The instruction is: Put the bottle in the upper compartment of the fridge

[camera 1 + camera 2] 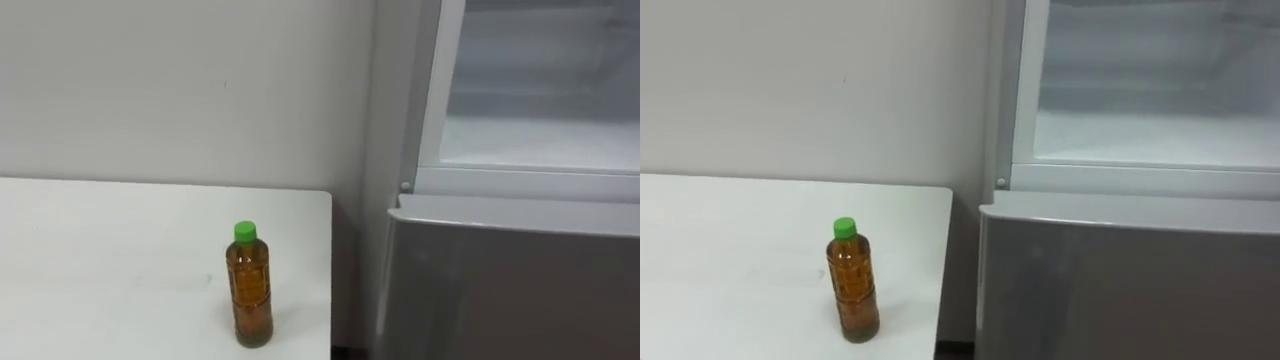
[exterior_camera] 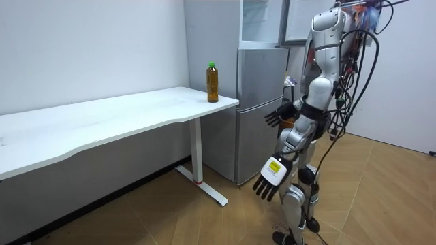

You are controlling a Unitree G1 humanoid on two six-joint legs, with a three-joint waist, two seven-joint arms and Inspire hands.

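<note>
Both hands empty, fingers spread: left hand, right hand; bottle upright on table beside fridge, well apart from them.

The fridge has a plain silver-grey lower door, and its upper compartment is white inside with a white frame. Left of the fridge, the table is plain white, top and leg alike, and the wall behind it is a bare off-white. The bottle left of the fridge is clear with amber-brown contents and a bright green cap. The floor before the fridge is light-brown wood in a herringbone pattern. In front of the fridge, the left hand and right hand are black.
</note>
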